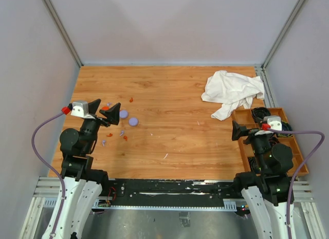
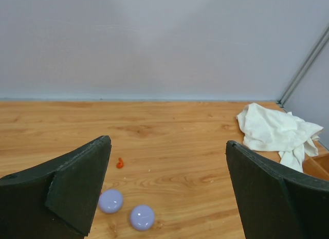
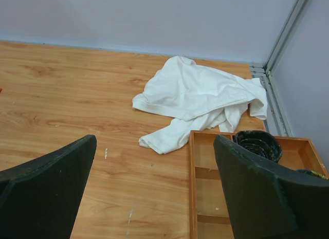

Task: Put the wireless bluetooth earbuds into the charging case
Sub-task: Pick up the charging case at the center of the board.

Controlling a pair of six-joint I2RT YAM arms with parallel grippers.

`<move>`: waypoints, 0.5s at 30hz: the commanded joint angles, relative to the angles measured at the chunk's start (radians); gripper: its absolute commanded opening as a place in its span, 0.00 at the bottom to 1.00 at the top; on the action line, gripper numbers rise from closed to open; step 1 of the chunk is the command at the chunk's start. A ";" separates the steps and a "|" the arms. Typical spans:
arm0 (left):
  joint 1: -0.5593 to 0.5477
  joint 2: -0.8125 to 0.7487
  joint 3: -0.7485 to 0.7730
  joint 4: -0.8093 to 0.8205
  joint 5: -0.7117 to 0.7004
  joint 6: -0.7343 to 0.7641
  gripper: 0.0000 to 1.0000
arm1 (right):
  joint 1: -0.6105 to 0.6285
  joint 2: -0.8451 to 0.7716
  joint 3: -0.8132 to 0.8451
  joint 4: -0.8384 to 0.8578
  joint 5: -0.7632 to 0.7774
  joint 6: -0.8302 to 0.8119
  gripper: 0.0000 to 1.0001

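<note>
Two round lavender discs (image 1: 123,114) (image 1: 133,122) lie on the wooden table just right of my left gripper (image 1: 104,110), which is open, empty and above the table. In the left wrist view the discs (image 2: 110,201) (image 2: 142,217) sit low between the open fingers (image 2: 77,187) of the left gripper (image 2: 167,141). One tiny orange-red earbud (image 1: 131,99) (image 2: 120,163) lies beyond them. More tiny pieces lie nearer the arm: orange-red ones (image 1: 109,134) (image 1: 125,138) and lavender ones (image 1: 122,132) (image 1: 104,142). My right gripper (image 1: 245,130) (image 3: 154,139) is open and empty, far to the right.
A crumpled white cloth (image 1: 232,91) (image 3: 200,97) (image 2: 277,132) lies at the back right. A wooden compartment tray (image 1: 298,162) (image 3: 193,187) stands at the right edge, with black coiled cable (image 3: 257,144) in it. Walls close in the table on three sides.
</note>
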 commanded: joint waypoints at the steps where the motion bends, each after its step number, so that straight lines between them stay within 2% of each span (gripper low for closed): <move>1: 0.010 0.000 -0.003 0.039 -0.007 0.002 0.99 | 0.017 -0.019 0.006 0.041 0.012 0.017 0.99; 8: 0.010 0.050 0.024 0.015 0.033 -0.009 0.99 | 0.016 -0.040 -0.003 0.043 0.026 0.019 0.99; 15: 0.010 0.186 0.119 -0.091 0.103 -0.061 0.99 | 0.016 -0.041 -0.002 0.038 0.014 0.031 0.99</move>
